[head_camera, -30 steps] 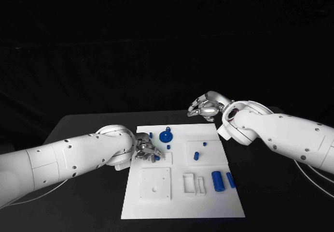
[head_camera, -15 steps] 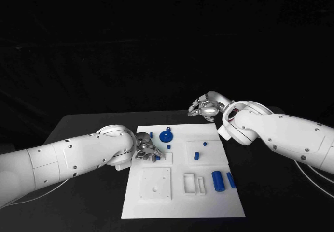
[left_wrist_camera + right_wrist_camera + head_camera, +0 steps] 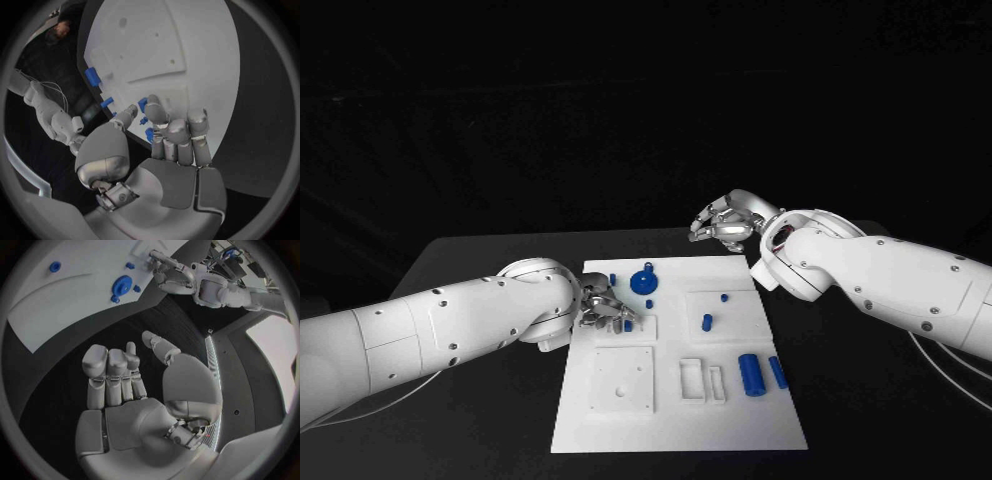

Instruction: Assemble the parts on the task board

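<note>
The left hand (image 3: 603, 308), at the task board's (image 3: 733, 420) left edge mid-frame, curls its fingers over small blue parts (image 3: 149, 134), apparently to pick one up; whether it grips is unclear. The right hand (image 3: 726, 222) hovers empty, fingers loosely spread, beyond the board's upper right corner.

no readable text, labels or numbers

I see the white task board (image 3: 678, 400) lying flat on the black table, long side running away from me. Toward its far end sit a round blue part (image 3: 645, 282) and several small blue pegs (image 3: 707, 322). Two blue cylinders (image 3: 751, 375) lie side by side near its right edge.
</note>
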